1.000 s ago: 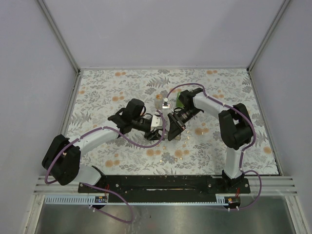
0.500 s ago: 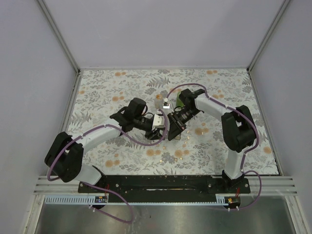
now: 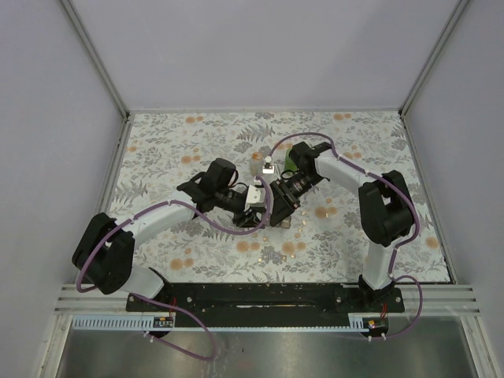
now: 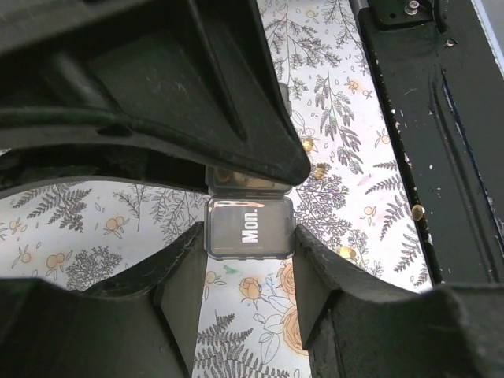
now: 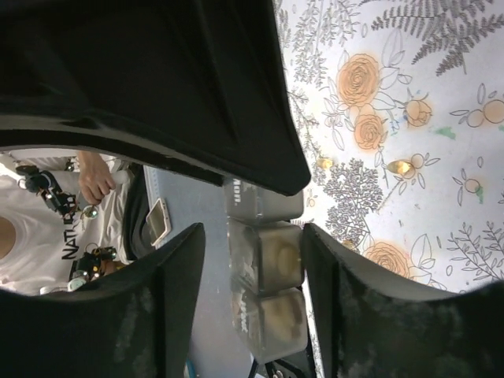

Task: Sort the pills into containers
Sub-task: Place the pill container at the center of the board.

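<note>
A smoky clear pill organizer shows its lid marked "Mon." in the left wrist view. My left gripper is shut on that end compartment, with both fingers against its sides. In the right wrist view the organizer's row of compartments lies between the fingers of my right gripper, which is open; a gap shows on the left side. Yellow pills lie loose on the floral cloth. In the top view both grippers meet at the table's middle, left and right.
A clear container and a green object stand just behind the grippers. More loose pills lie near the black base rail. Grey walls close in the table.
My right gripper's jaws have widened away from the organizer. The left gripper keeps the same hold, and both arms have barely shifted.
</note>
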### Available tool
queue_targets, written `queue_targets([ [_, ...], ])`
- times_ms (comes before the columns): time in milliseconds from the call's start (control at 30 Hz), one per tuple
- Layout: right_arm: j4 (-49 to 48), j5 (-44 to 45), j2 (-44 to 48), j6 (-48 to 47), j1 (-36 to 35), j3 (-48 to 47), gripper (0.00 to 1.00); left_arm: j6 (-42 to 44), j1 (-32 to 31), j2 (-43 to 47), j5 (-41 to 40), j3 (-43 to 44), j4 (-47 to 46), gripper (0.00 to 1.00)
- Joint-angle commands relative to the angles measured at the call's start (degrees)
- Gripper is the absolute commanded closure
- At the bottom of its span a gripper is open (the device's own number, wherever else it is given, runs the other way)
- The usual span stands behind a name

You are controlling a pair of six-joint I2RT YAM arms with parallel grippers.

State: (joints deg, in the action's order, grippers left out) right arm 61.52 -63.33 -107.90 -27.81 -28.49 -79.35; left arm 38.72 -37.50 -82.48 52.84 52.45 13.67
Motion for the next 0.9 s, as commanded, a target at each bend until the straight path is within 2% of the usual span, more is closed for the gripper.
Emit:
queue_targets([
  [0, 4.57, -4.69, -1.43, -5.14, 0.54, -3.97, 0.34, 0.31, 0.14, 0.56, 3.15, 0.55, 0.22, 1.0],
  [267, 4.67, -4.87, -1.35, -5.23, 1.42, -3.88, 0.24, 0.13, 0.14, 0.48, 3.41, 0.38, -0.05, 1.0],
  [500, -1.56, -2.42, 1.98, 0.91, 5.81, -3.44, 0.19, -0.83, 1.54, 0.12, 4.99, 0.64, 1.1, 1.0],
  [667, -8.86, 3.2, 7.51, 8.29, 8.53, -1.69, 0.18, -5.66, 4.62, 0.04, 7.36, 0.82, -0.4, 1.0],
  [867, -13.61, 9.88, 14.19, 11.28, 9.51, -1.16, 0.17, -13.83, 7.78, -0.23, 5.79, 1.34, -4.61, 1.0],
])
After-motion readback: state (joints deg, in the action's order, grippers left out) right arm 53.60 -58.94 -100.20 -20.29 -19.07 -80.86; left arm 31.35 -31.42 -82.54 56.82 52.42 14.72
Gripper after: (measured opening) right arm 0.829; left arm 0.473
